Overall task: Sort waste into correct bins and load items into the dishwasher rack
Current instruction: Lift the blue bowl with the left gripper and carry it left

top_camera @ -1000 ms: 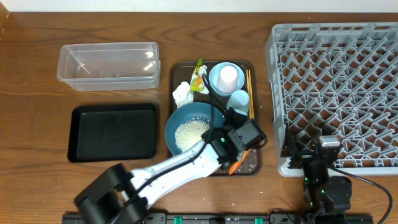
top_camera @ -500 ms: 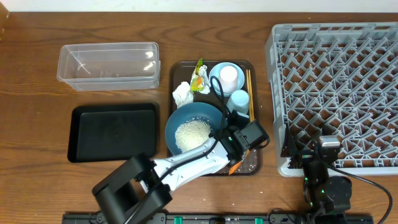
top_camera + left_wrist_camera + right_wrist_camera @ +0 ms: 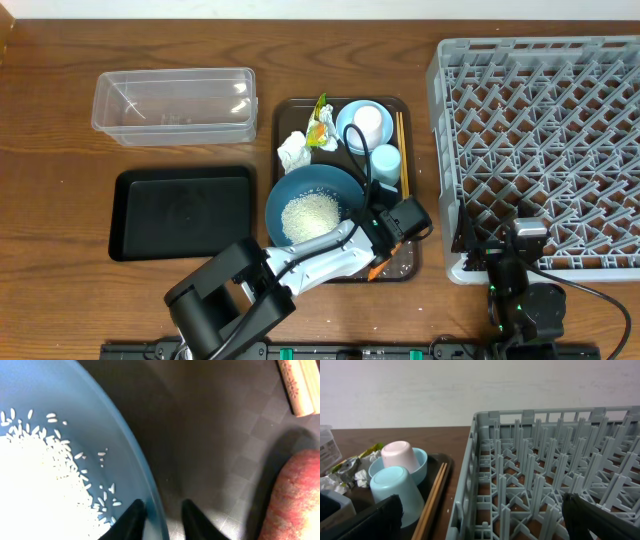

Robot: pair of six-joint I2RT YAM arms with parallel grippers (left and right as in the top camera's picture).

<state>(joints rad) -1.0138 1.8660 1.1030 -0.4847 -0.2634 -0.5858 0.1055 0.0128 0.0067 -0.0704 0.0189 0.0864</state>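
The left gripper point(image 3: 162, 510) straddles the rim of the large dark-blue bowl point(image 3: 75, 390), with one finger inside by the rice point(image 3: 35, 475) and one outside over the brown serving tray point(image 3: 210, 435). Whether it is pinching the rim, I cannot tell. Its arm stretches low and diagonally from the near edge of the bench point(image 3: 60, 120). The carrot point(image 3: 292, 500) lies near. The right gripper point(image 3: 482, 517), fingers wide apart, faces the dishwasher rack point(image 3: 545, 460).

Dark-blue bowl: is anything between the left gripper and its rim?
Nothing visible does. In the left wrist view the left gripper straddles the rim of the dark-blue bowl: one fingertip inside near the rice, the other outside over the brown tray. The carrot lies further out, apart from the jaws.
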